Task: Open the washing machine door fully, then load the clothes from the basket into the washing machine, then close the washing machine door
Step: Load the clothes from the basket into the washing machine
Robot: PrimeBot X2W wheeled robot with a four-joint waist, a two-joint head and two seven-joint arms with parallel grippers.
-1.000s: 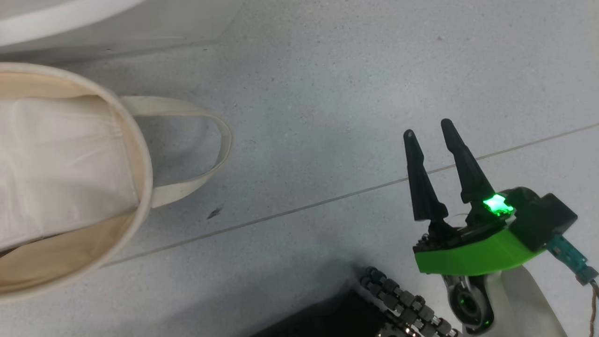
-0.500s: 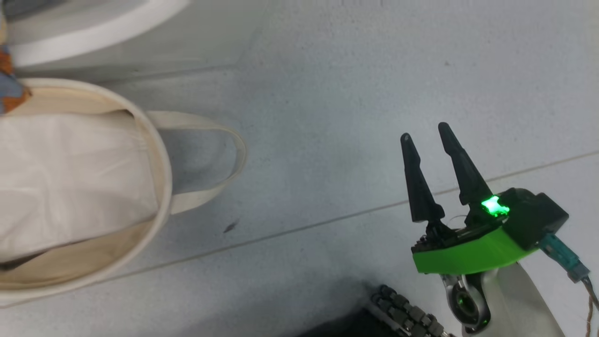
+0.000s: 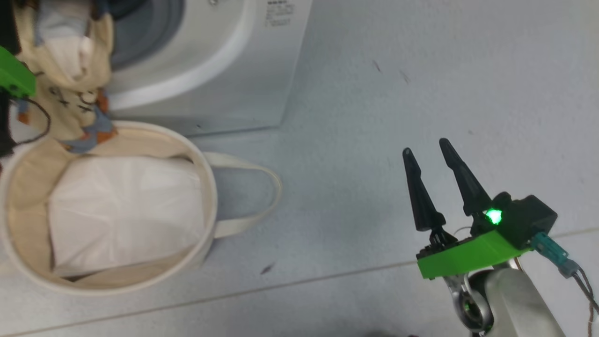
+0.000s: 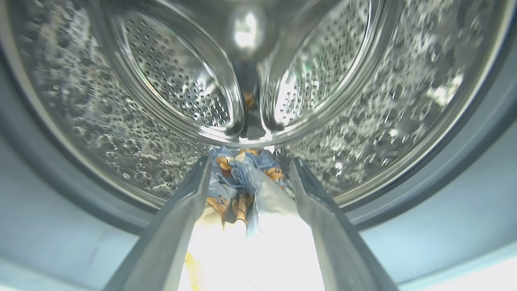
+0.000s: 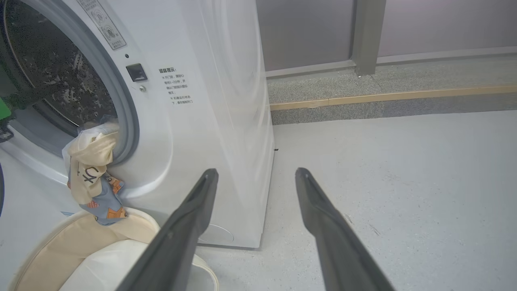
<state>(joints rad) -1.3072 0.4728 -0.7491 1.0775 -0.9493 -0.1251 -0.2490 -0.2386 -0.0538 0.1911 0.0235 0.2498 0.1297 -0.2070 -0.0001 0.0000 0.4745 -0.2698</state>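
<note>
Pale grey floor (image 3: pixel 374 93), speckled, is lying bare to the right of the washing machine (image 3: pixel 224 70) as far as a raised kerb (image 5: pixel 383 97) at the wall.

Right gripper (image 3: pixel 425 146): is hovering over the bare floor, well apart from the basket (image 3: pixel 208 187) and the machine. It is holding nothing, and its two dark fingers are standing spread.

Left gripper (image 4: pixel 248 161): is pointing into the steel drum (image 4: pixel 161 101), fingertips just past the grey ring (image 5: pixel 125 109) of the mouth. The fingers are standing apart with the clothes (image 4: pixel 242 182) bunched between them. Whether they are pressing on the fabric cannot be told. In the head view its green housing is being cut off by the left edge.

Clothes: are hanging over the lower lip of the drum mouth, the blue and cream tail trailing down to just inside the basket's far rim. The part nearest the wrist camera is glaring white, with no detail readable.

Basket: is standing on the floor against the machine's front, one loop handle (image 3: pixel 262 196) lying out to the right. A white liner pad (image 3: pixel 121 210) is covering its bottom.
</note>
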